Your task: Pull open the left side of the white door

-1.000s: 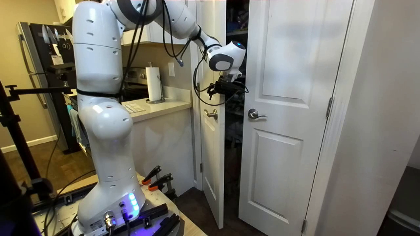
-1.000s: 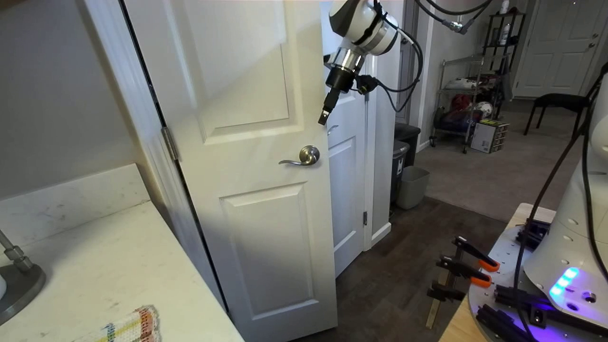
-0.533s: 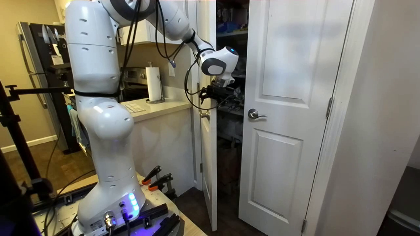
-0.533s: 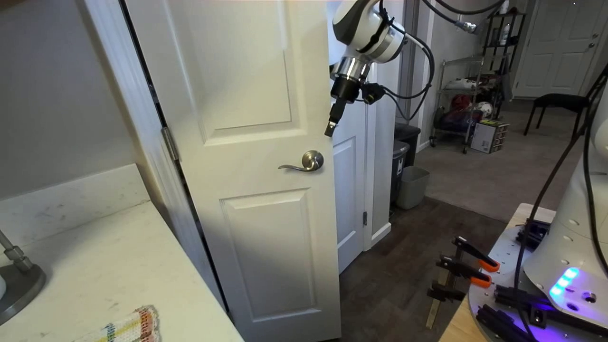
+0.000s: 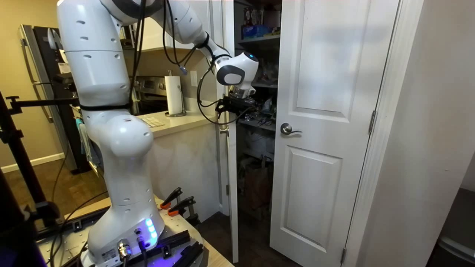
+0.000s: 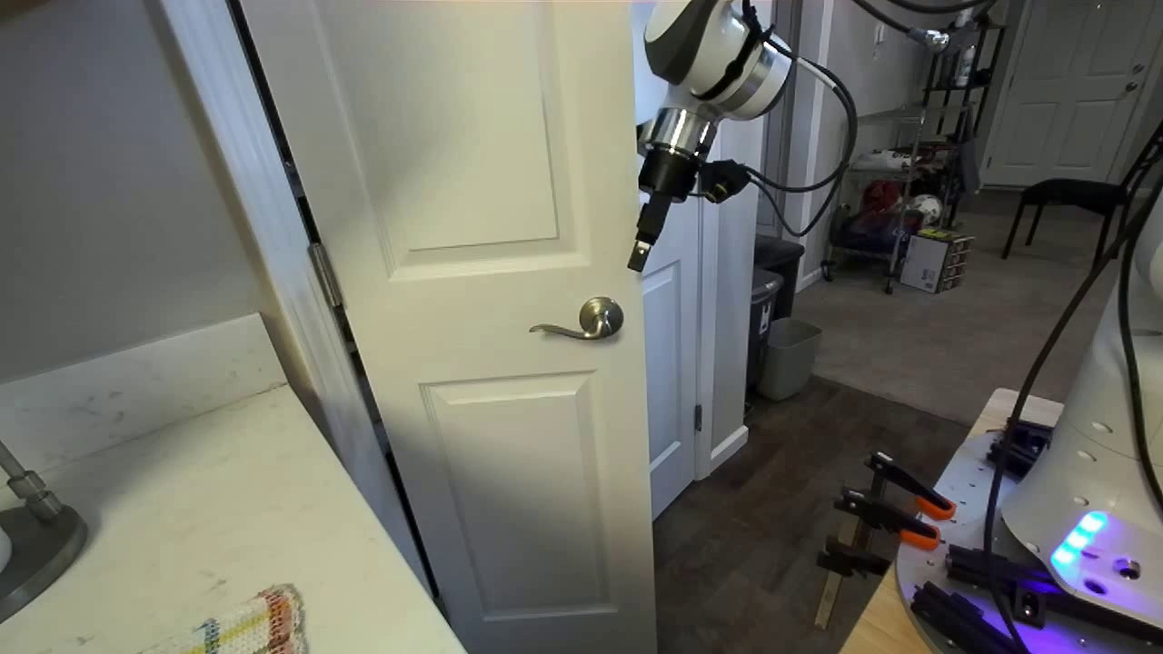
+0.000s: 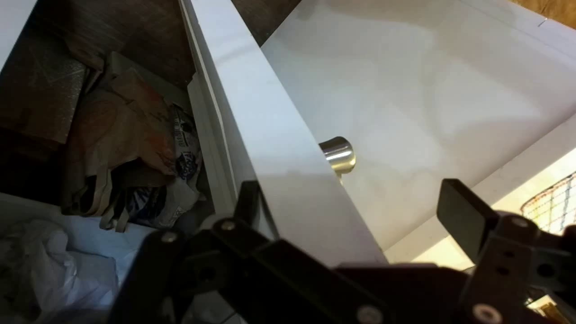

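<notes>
Left door leaf [image 6: 468, 327], open, top cropped

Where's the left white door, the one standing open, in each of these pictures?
In an exterior view: left door, a thin upright strip near the centre, nearly edge-on.
In an exterior view: left door, broad face showing, left of centre.
In the wrist view: left door, edge slanting through the middle.
Shared landmark: its metal handle, at least partly visible in all three.

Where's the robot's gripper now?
In an exterior view, the gripper is above and right of the handle on the left door; in the wrist view, the door's free edge shows between the gripper's fingers.
</notes>
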Robot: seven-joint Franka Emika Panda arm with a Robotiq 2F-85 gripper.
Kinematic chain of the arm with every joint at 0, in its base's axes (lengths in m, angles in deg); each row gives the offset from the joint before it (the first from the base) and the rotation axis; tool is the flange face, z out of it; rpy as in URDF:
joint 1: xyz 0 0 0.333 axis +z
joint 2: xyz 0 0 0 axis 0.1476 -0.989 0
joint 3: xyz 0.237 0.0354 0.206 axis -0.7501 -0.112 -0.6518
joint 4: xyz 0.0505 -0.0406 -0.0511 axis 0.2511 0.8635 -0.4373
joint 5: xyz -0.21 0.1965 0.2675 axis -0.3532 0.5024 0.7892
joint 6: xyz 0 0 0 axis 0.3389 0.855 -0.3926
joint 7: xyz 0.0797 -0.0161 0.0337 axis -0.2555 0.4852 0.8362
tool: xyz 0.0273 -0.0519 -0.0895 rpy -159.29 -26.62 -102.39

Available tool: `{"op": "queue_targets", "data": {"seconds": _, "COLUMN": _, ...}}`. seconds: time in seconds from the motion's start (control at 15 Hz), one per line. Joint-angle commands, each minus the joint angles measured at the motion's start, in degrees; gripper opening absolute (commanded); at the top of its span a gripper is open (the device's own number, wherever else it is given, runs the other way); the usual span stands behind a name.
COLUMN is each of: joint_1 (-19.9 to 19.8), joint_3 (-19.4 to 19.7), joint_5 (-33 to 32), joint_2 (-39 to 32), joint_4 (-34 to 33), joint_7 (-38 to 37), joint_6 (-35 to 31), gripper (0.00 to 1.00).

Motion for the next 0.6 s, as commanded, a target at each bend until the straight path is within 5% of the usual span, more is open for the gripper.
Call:
{"op": "queue_targets", "data": {"seconds": 0.0, "joint_1": 3.2, "joint_3": -2.1, "joint_5": 0.7, "joint_2": 3.7, "joint_4": 3.5, "joint_7": -5.4, "joint_6": -5.0, "gripper": 1.00}}
{"op": "queue_targets", "data": {"seconds": 0.53, "joint_1": 6.9, "joint_3": -4.7, "joint_5": -4.0, "joint_2": 9.6, "joint_4": 11.5, "joint_7": -23.8, "joint_6": -18.5, "gripper": 1.00}}
